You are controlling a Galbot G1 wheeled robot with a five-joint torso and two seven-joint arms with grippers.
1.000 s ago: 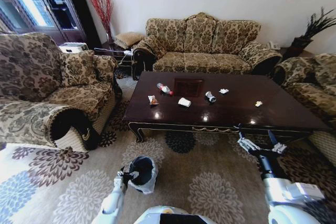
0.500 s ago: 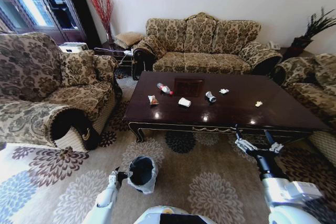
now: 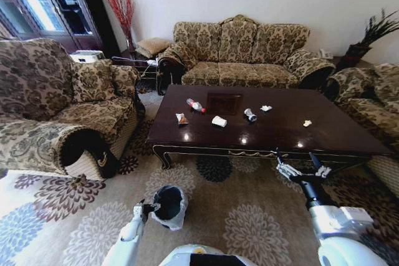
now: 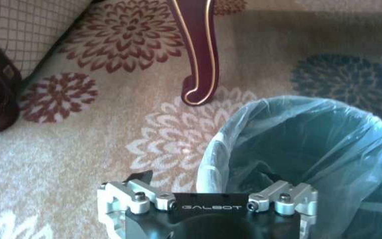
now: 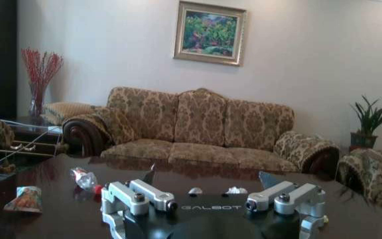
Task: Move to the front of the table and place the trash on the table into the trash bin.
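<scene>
Robot stands before the long front edge of the worktop [image 3: 324, 130], a glossy dark coffee table on a floral carpet [image 3: 249, 216], sofas on three sides.

Trash, all on the worktop and untouched: clear bottle with red cap [image 3: 195, 105] toward the left rear; snack wrapper [image 3: 181, 118] near the left front; white crumpled paper [image 3: 219, 121] beside it; crushed can [image 3: 250, 114] near centre; a small white scrap [image 3: 266, 108] just behind the can; a yellowish scrap [image 3: 307, 123] well to the right.

Trash bin [image 3: 168, 205]: on the carpet in front of the worktop, to the robot's left, black with a whitish liner folded over the rim. Nothing is visible inside it from the left wrist view.

Left gripper [image 3: 148, 207]: low, just beside the bin's rim, holding nothing. Its jaws are wide apart.

Right gripper [image 3: 298, 169]: raised at the worktop's front edge, jaws apart and empty, facing across the top toward the litter. Judgement: this arm is positioned to reach for the trash, while the bin sits close for disposal. No item collected yet.
</scene>
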